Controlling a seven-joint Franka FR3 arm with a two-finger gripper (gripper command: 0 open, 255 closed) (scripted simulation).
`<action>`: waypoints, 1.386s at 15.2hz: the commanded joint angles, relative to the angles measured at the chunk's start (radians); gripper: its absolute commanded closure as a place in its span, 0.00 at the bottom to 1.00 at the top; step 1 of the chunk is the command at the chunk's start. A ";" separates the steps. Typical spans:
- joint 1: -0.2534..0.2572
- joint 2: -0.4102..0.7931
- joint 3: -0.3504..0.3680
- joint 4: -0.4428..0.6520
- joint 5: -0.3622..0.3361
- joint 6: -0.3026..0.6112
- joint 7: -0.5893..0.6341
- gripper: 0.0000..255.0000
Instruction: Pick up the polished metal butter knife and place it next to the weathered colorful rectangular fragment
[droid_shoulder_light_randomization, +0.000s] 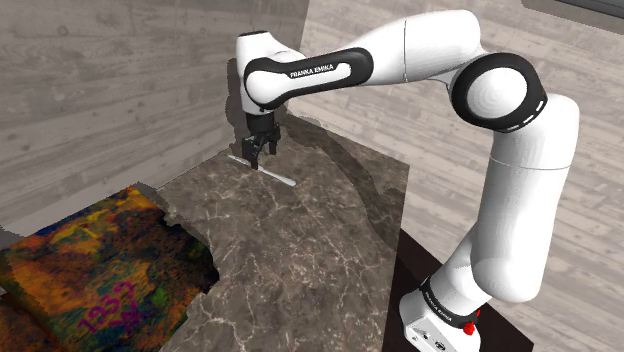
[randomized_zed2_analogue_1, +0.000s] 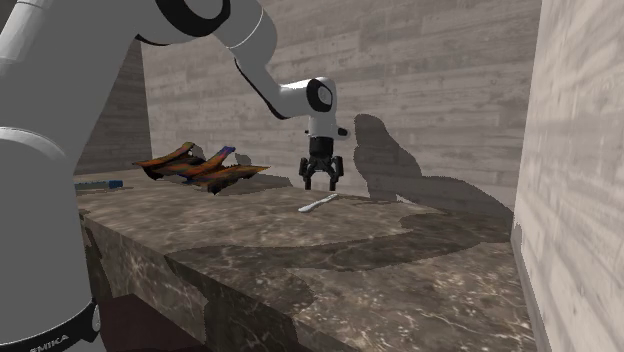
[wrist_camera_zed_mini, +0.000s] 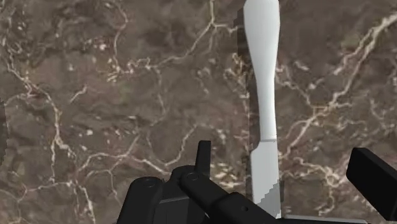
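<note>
Just above the marble counter (droid_shoulder_light_randomization: 300, 260), hovering with the black gripper (wrist_camera_zed_mini: 286, 162) poised on the task's first step: fingers (wrist_camera_zed_mini: 375, 181) standing spread, pinching nothing, straddling the pale butter knife (wrist_camera_zed_mini: 264, 95) near the join of blade and handle. Leaving the knife lying flat on the stone between them, seemingly touching neither; plain-edged blade pointing back toward the hand, broad handle running away from it. Judging the grasp as the step in hand, with the lift not yet begun. Calling for a straight drop until all but brushing the stone with the tips, so thin a thing sitting very low. Needing the knife centred in the gap, then closing across its narrow width rather than along its length. Squeezing firmly, a smooth flat blade probably being quick to slip or swivel; lifting level, with the handle's weight likely wanting to tip it. Farther off along the counter, well apart from the knife toward the shoulder view's lower left, waiting with bare stone beside it: the worn fragment (droid_shoulder_light_randomization: 100, 260), streaked orange, green and purple. Sitting in no container, either one; both lying open on the slab and holding nothing themselves. Beyond everything, closing off the scene with a grey plank wall (randomized_zed2_analogue_1: 440, 70).
</note>
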 joint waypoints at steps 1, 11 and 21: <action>0.000 0.013 -0.002 -0.011 -0.004 0.023 0.001 0.00; -0.003 0.021 -0.004 -0.048 -0.008 0.068 0.004 0.00; -0.004 0.026 -0.005 -0.038 -0.009 0.063 0.002 1.00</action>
